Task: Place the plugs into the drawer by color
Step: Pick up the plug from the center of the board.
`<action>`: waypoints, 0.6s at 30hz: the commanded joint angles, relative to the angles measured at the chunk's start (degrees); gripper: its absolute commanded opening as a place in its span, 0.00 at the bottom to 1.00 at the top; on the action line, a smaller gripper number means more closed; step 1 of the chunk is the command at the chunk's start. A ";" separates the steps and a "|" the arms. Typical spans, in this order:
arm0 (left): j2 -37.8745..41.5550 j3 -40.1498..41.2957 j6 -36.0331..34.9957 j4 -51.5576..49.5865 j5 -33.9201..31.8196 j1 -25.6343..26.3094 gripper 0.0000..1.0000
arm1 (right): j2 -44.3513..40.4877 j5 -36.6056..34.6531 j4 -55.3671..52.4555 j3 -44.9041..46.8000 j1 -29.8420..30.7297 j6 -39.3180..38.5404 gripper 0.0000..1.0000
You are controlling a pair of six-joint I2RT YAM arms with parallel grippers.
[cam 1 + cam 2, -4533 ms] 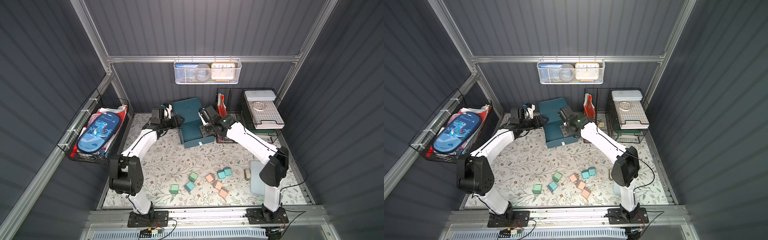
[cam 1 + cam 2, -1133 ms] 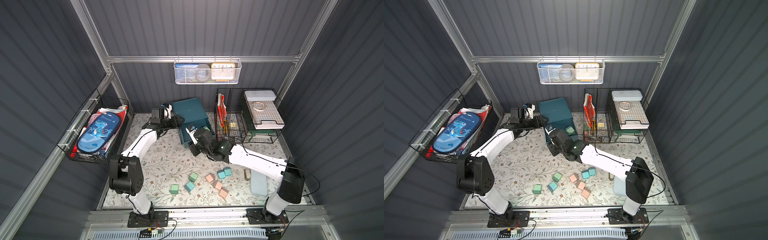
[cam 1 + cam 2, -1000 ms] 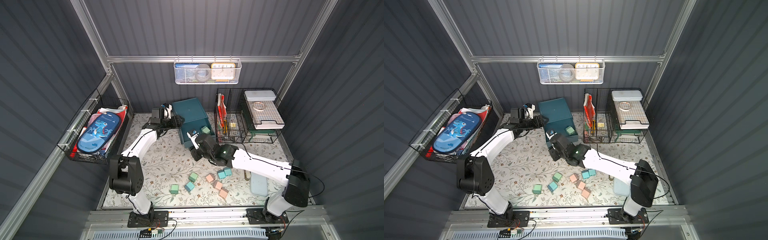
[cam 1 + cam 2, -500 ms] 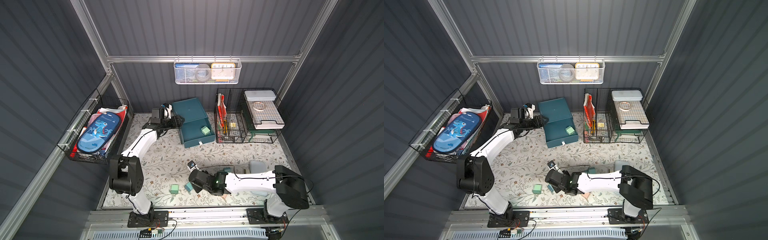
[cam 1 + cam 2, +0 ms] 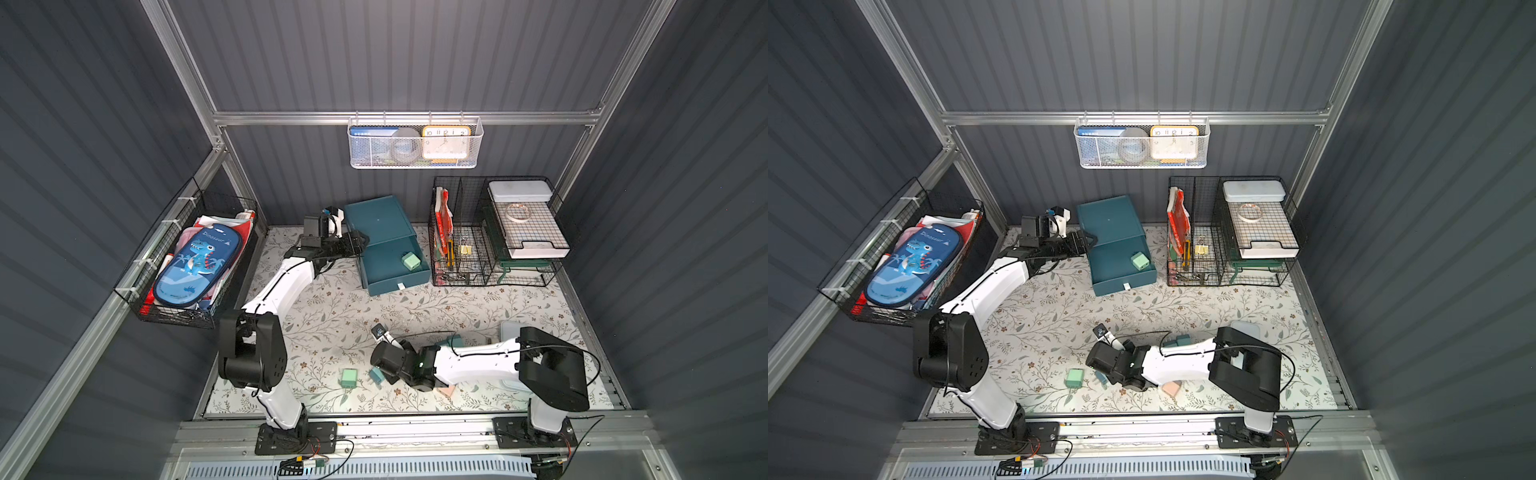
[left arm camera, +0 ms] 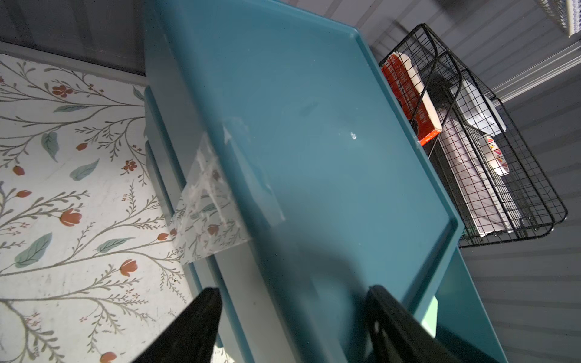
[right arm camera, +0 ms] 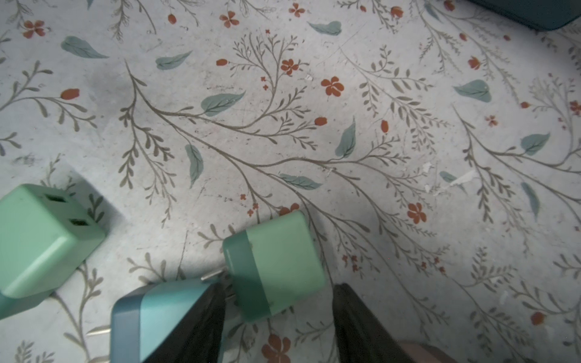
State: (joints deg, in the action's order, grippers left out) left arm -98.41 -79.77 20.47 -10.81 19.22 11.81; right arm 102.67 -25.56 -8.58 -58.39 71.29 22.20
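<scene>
Underfoot, a floral mat is noted, enclosed by dark slatted walls; wire organizers are set beside the drawer; one tray is pulled out, a mint plug lodged inside; the left gripper is held parted at the cabinet; the right gripper is spread, unclosed, around a second mint plug; a light blue plug is half hidden alongside.

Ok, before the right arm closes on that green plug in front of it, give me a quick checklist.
1. The right gripper is open: ok, jaws apart.
2. The mint green plug sits between the jaws: ok.
3. Neighbours clear: not ok, the blue plug lies right beside one finger and may get nudged.
4. The drawer is open: ok, with a stored green plug inside.
5. The left gripper is touching the cabinet: cannot tell.
</scene>
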 commanded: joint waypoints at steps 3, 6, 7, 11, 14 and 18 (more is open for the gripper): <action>1.12 1.04 -1.57 -2.90 -1.29 -0.12 0.77 | -0.59 -3.04 -1.78 1.40 -1.19 0.44 0.59; 1.11 1.02 -1.57 -2.90 -1.21 -0.04 0.77 | -1.48 -3.44 -2.05 2.64 -2.00 0.78 0.59; 1.14 1.00 -1.53 -2.98 -1.21 -0.12 0.77 | -1.83 -3.53 -2.13 3.21 -2.33 0.84 0.59; 1.14 1.10 -1.57 -2.99 -1.29 -0.12 0.77 | -3.10 -4.51 -3.14 5.13 -3.22 1.26 0.59; 1.13 1.10 -1.48 -2.90 -1.36 -0.11 0.77 | -5.64 -5.45 -4.55 6.47 -3.53 1.84 0.59; 1.03 0.93 -1.43 -2.90 -1.21 -0.12 0.77 | -10.16 0.07 -1.51 7.83 -3.18 2.41 0.57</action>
State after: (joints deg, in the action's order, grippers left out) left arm -98.32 -79.77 20.47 -10.83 19.22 11.81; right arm 95.39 -28.01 -11.46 -51.20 67.85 23.51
